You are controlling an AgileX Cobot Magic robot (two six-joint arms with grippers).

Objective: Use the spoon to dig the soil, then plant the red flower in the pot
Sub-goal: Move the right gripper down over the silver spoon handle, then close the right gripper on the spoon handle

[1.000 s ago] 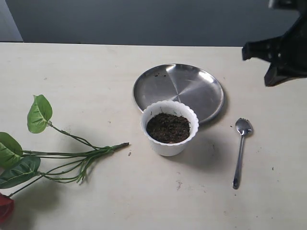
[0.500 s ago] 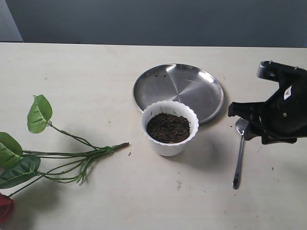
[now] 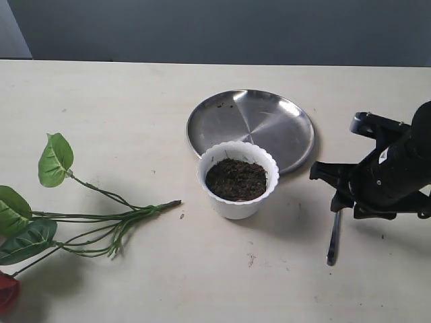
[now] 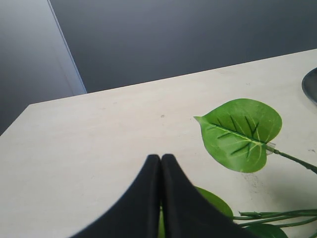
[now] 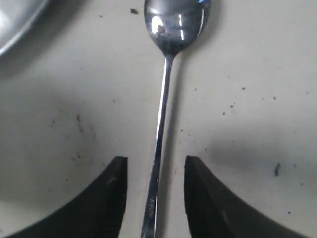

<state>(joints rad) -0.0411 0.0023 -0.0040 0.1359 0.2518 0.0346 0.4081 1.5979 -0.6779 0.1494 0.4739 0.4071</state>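
Observation:
The silver spoon (image 5: 176, 25) lies flat on the table, right of the pot, and only the end of its handle (image 3: 331, 245) shows in the exterior view. My right gripper (image 5: 155, 161) is low over it and open, one finger on each side of the handle, not touching it. The white scalloped pot (image 3: 238, 202) holds dark soil (image 3: 236, 179). At the far left lies the red flower: green stems (image 3: 101, 219), leaves (image 4: 242, 134), and the red bloom (image 3: 7, 291) at the frame edge. My left gripper (image 4: 160, 157) is shut and empty above a leaf.
A shiny steel plate (image 3: 269, 121) sits just behind the pot, its rim close to the spoon's bowl. Soil crumbs dot the table around the spoon. The table's far edge meets a dark wall.
My right arm came down from the upper right to sit over the spoon's handle, and its jaws opened. The spoon, pot and flower have not moved.

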